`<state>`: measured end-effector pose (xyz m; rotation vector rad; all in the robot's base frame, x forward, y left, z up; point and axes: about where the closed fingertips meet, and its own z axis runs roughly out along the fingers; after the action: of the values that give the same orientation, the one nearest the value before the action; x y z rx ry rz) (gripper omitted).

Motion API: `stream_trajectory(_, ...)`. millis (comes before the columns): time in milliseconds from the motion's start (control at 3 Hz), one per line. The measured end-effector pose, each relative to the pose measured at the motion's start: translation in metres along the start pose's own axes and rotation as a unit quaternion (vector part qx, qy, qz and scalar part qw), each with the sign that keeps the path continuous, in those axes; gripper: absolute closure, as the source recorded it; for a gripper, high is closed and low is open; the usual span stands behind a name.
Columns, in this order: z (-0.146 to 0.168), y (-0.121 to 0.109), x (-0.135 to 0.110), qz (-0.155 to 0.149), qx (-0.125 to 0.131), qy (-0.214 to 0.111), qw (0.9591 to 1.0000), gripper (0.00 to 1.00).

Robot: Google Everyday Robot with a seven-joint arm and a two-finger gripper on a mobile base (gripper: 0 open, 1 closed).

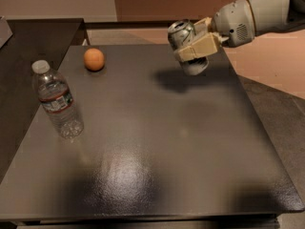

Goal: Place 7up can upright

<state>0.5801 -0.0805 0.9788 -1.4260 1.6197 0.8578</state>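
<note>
Above the far side of the table (167, 142), the gripper (193, 51) clasps the 7up can (181, 32), hiding the can's middle band. The arm (267, 8) is cut off by the picture's edge, as is the table's near left corner.

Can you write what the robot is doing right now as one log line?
tool: shut on 7up can, above far right of table | can: tilted, in air | water bottle, orange: left side

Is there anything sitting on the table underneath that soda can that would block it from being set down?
Nothing visible does. The tool holds the 7up can above the table's far right part, where only its shadow lies. The orange and water bottle sit well to the left.
</note>
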Motion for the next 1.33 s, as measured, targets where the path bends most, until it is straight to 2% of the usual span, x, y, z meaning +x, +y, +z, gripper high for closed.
stream_trajectory(333, -0.006, 0.011, 0.002, -0.016, -0.025, -0.067, 0.9973, 1.0)
stream_trajectory(667, -0.01, 0.017, 0.009, -0.024, -0.044, -0.111, 0.9926, 1.0)
stream_trajectory(1000, -0.01, 0.022, 0.022, -0.019, -0.051, -0.132, 0.9898, 1.0)
stream_trajectory(1333, -0.008, 0.026, 0.039, -0.005, -0.05, -0.137, 0.9892, 1.0)
